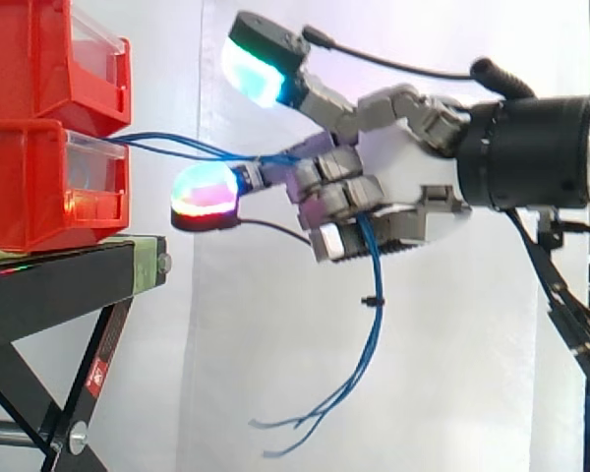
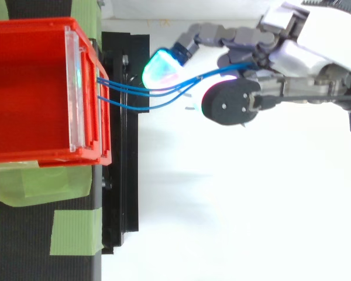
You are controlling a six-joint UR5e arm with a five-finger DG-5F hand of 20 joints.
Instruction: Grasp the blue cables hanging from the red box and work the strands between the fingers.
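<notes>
Several thin blue cables point(image 1: 377, 270) leave the front of the lower red box point(image 1: 29, 187) and run right, level, to my hand point(image 1: 413, 187). The middle fingers are curled round the strands. Below the hand the cables hang loose, and their free ends fan out low down. One glowing fingertip point(image 1: 261, 64) points up and left above the cables. Another glowing pad point(image 1: 205, 192) sits just under them, close to the box. From above, the cables point(image 2: 123, 86) span the gap between the red box point(image 2: 29, 88) and the hand point(image 2: 292, 52).
A second red bin point(image 1: 49, 59) is stacked on the lower one. Both rest on a black stand point(image 1: 69, 280) with green tape point(image 2: 23, 181) on top. A white curtain hangs behind.
</notes>
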